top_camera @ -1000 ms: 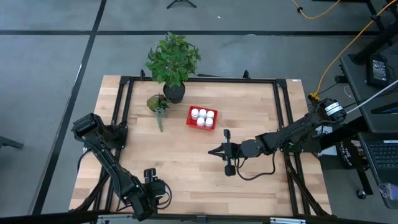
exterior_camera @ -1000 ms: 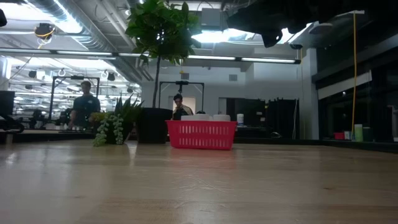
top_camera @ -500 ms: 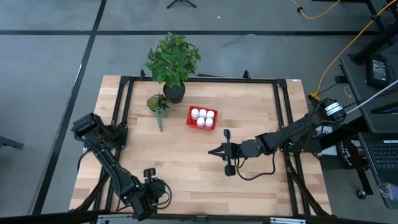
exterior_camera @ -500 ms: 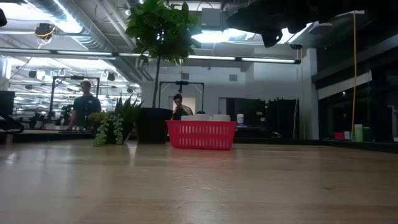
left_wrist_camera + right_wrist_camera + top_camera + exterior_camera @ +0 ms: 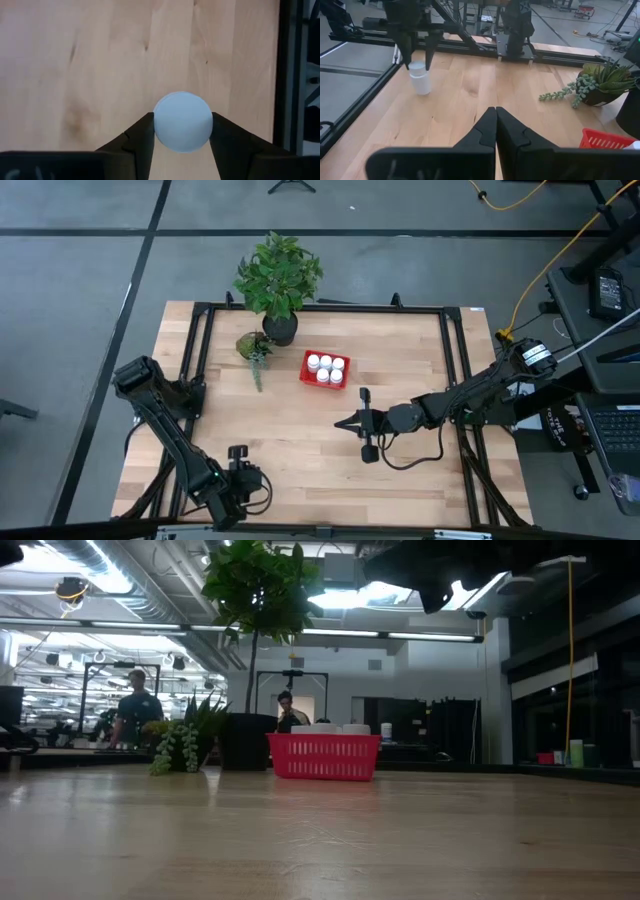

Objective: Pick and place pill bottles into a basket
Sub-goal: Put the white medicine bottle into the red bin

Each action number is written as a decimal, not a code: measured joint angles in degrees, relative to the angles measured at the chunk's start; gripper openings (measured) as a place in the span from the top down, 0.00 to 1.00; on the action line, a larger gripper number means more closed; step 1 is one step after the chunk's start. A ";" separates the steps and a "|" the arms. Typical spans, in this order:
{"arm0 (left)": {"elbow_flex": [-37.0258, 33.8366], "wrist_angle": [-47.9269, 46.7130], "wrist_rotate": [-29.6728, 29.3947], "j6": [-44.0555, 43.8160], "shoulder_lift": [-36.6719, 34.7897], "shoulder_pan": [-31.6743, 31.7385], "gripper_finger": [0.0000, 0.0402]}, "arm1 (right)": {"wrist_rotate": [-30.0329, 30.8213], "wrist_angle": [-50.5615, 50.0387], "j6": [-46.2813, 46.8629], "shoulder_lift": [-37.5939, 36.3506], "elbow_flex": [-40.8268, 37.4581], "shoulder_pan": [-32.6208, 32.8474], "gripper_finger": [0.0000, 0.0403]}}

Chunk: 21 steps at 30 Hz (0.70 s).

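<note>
Five pill bottles [image 5: 325, 367] sitting in basket [image 5: 309, 377]; left hand [image 5: 182, 137] clamping last pill bottle [image 5: 182, 121]; right hand [image 5: 496, 125] fingers together, idling.

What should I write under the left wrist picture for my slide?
Left gripper with its two dark fingers closed around a small white round-capped pill bottle, seen from above the light wooden table.
</note>
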 joint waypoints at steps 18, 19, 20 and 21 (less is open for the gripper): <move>0.00 -4.32 -13.40 9.67 -11.16 0.42 0.61 | -6.21 -5.98 -6.18 -9.97 -0.01 -3.97 1.00; 0.00 -5.07 -13.59 9.69 -11.37 0.79 0.61 | -6.89 -7.04 -6.01 -11.09 -0.23 -4.57 1.00; 0.00 -5.72 -13.86 9.71 -11.58 1.24 0.61 | -7.39 -7.56 -6.07 -11.89 -0.59 -5.11 1.00; 0.00 -6.39 -14.13 9.84 -11.74 1.77 0.61 | -7.46 -7.61 -6.37 -12.59 -1.20 -5.59 0.99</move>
